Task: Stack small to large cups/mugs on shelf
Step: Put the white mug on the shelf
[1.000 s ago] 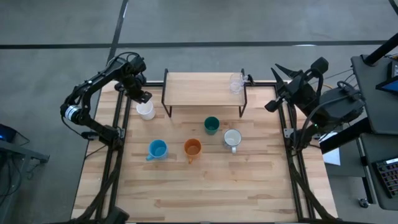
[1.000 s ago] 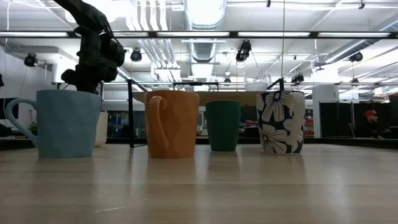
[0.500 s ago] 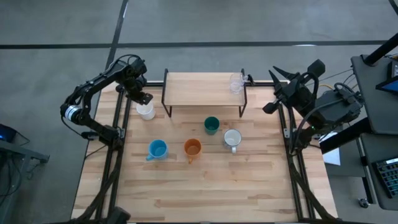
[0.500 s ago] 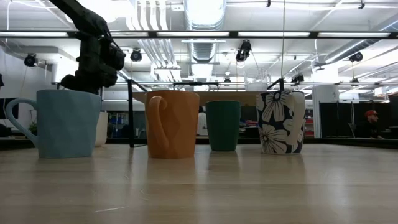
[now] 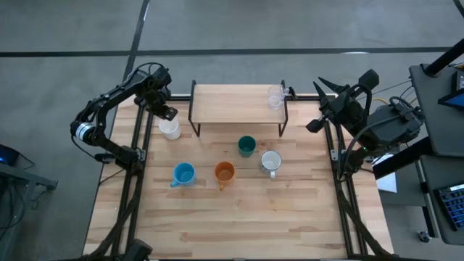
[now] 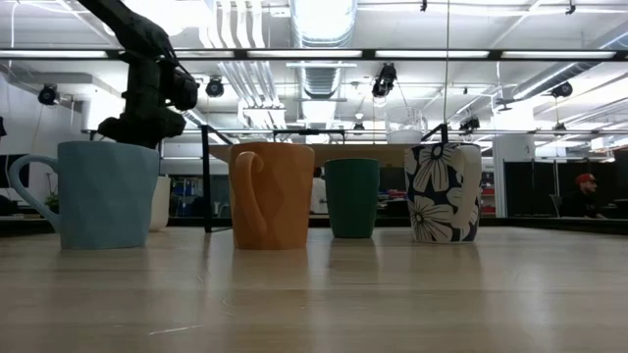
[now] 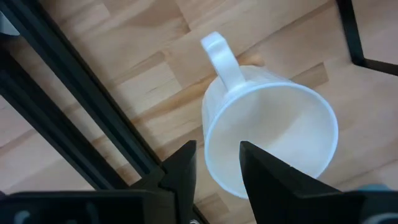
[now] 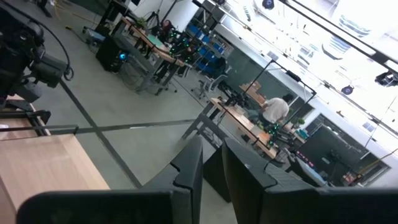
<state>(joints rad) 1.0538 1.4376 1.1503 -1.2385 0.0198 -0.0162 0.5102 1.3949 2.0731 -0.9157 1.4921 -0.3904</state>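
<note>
While a plain white mug [image 7: 267,137] stands on the table just left of the shelf [image 5: 235,105], the left gripper [image 7: 217,165] hovers over its rim, fingers slightly parted and holding nothing. Grasping appears next: straddle the wall, close, lift. The right gripper [image 5: 319,105], narrowly open, waits off-table.

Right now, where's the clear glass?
High view: the clear glass stands on the shelf at its right end, beyond the dark green cup.
</note>
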